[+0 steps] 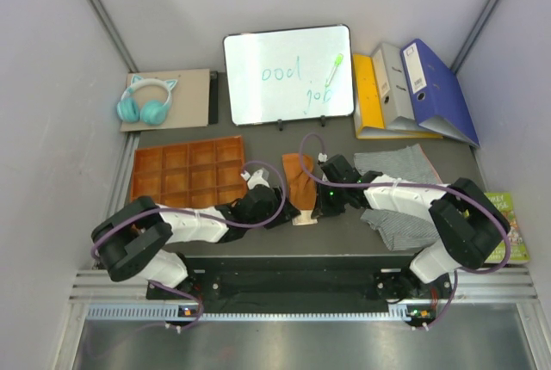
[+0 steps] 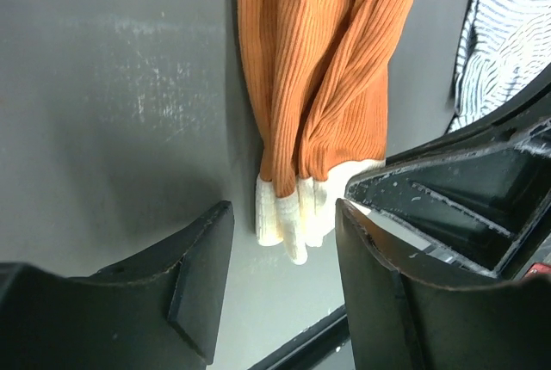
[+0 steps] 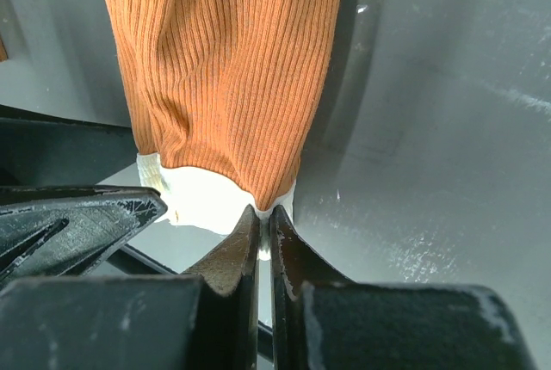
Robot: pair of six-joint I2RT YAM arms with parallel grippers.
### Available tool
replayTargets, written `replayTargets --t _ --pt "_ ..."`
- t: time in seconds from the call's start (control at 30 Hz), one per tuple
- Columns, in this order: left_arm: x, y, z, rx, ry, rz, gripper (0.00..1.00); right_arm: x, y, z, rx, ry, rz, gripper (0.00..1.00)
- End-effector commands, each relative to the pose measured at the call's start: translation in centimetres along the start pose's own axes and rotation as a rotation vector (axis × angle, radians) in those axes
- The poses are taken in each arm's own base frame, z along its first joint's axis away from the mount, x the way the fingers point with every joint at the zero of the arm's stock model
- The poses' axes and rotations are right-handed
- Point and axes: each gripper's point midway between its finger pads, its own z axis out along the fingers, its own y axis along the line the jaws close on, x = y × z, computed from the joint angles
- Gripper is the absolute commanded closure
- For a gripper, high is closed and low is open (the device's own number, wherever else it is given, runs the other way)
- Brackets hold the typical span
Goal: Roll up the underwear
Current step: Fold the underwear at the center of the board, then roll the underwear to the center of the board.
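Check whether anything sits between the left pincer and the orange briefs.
Nothing visible does. The open left pincer directly faces the cream waistband of the orange briefs; the shut right pincer sits at the waistband's side, not between.

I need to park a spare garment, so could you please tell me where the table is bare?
Bare: the strip between whiteboard and briefs, and the table's near edge in front of them. Crowded: the briefs' waistband, where left gripper and right gripper meet, and the right side, under the striped boxers.

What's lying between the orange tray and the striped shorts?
The folded rust-orange briefs, with the robot's jaws at their near end; the top view shows it.
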Motion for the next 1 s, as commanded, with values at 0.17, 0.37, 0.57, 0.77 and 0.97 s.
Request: replayTargets --t 0.17,0.37,0.57,0.77,0.97 --pt "1.2 0.8 0.9 -0.029 0.032 -0.019 0.49 0.2 -0.4 0.3 0.015 0.007 0.013 1.0" --pt "1.6 0.8 1.4 -0.017 0.045 -0.016 0.72 0.2 -0.1 0.3 0.0 0.006 0.011 1.0" --pt "1.8 0.6 1.3 -0.024 0.073 0.019 1.0 0.1 0.8 -0.6 -0.011 0.011 -0.029 0.98" --pt "2.7 0.9 -0.4 -0.042 0.184 0.052 1.0 -1.4 2.5 -4.2 -0.006 -0.063 -0.202 0.4" --pt "4.4 1.4 -2.1 -0.045 0.346 0.066 1.0 -0.6 5.8 -5.9 -0.04 -0.187 -0.461 0.27"
